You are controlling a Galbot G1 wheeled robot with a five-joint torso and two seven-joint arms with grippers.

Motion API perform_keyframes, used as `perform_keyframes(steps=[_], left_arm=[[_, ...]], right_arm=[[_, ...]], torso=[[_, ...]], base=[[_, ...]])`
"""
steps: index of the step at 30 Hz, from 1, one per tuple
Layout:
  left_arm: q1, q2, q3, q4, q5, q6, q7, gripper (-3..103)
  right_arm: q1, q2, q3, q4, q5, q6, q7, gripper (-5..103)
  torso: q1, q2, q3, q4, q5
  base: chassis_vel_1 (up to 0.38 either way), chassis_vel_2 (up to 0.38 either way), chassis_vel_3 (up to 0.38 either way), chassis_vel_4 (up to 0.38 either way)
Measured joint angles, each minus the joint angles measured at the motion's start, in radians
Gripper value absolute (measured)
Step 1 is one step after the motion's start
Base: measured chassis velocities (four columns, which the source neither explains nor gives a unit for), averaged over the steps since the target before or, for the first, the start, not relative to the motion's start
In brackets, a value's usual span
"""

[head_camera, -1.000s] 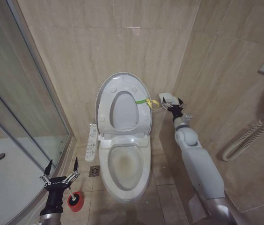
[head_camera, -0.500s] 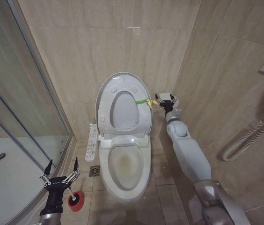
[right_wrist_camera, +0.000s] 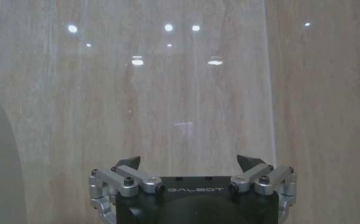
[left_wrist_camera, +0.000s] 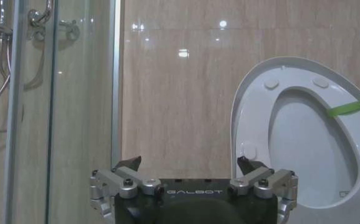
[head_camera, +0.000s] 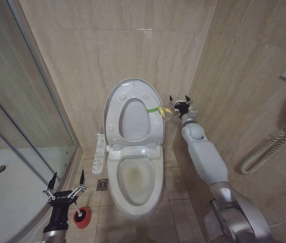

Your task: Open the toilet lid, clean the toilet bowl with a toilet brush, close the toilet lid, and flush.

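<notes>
The toilet lid (head_camera: 132,115) stands raised against the back wall with the ring seat folded up against it. A yellow-green strap (head_camera: 156,109) hangs at its right edge. Below lies the open toilet bowl (head_camera: 135,180), faintly brown inside. My right gripper (head_camera: 180,99) is open just right of the strap, holding nothing; in the right wrist view this gripper (right_wrist_camera: 189,162) faces the tiled wall. My left gripper (head_camera: 67,178) waits open, low on the left, just above the toilet brush (head_camera: 81,216) in its red holder. In the left wrist view, that gripper (left_wrist_camera: 189,164) looks toward the lid (left_wrist_camera: 304,140).
A glass shower screen (head_camera: 29,101) and white shower tray (head_camera: 6,190) take up the left side. A white control panel (head_camera: 99,153) sits on the toilet's left side, beside a floor drain (head_camera: 102,185). The tiled right wall carries a white hose (head_camera: 264,149), close behind my right arm.
My right wrist has turned and shifted slightly left and up beside the strap; its fingers now point upward, spread. The left arm, lid and brush have not moved.
</notes>
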Motion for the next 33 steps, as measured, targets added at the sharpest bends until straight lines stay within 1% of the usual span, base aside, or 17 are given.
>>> perform_keyframes(steps=[3, 10, 11, 18, 23, 33], left_arm=[[0.0, 0.0, 0.0, 0.0, 0.0, 0.0, 0.0, 100], [0.0, 0.0, 0.0, 0.0, 0.0, 0.0, 0.0, 100], [0.0, 0.0, 0.0, 0.0, 0.0, 0.0, 0.0, 100], [0.0, 0.0, 0.0, 0.0, 0.0, 0.0, 0.0, 100], [0.0, 0.0, 0.0, 0.0, 0.0, 0.0, 0.0, 100], [0.0, 0.0, 0.0, 0.0, 0.0, 0.0, 0.0, 100]], right_arm=[[0.041, 0.01, -0.007, -0.058, 0.0, 0.017, -0.01, 100], [0.071, 0.024, -0.009, -0.1, -0.002, 0.027, -0.015, 100], [0.08, 0.04, -0.005, -0.114, -0.006, 0.029, -0.017, 100], [0.093, 0.055, 0.007, -0.129, -0.013, 0.03, -0.02, 100], [0.095, 0.085, 0.013, -0.124, -0.018, 0.03, -0.02, 100], [0.097, 0.117, 0.015, -0.11, -0.029, 0.029, -0.018, 100]], torso=[[0.0, 0.0, 0.0, 0.0, -0.0001], [0.0, 0.0, 0.0, 0.0, -0.0001], [0.0, 0.0, 0.0, 0.0, 0.0], [0.0, 0.0, 0.0, 0.0, -0.0001], [0.0, 0.0, 0.0, 0.0001, 0.0], [0.0, 0.0, 0.0, 0.0001, -0.0002]], base=[[0.0, 0.0, 0.0, 0.0], [0.0, 0.0, 0.0, 0.0], [0.0, 0.0, 0.0, 0.0], [0.0, 0.0, 0.0, 0.0], [0.0, 0.0, 0.0, 0.0], [0.0, 0.0, 0.0, 0.0]])
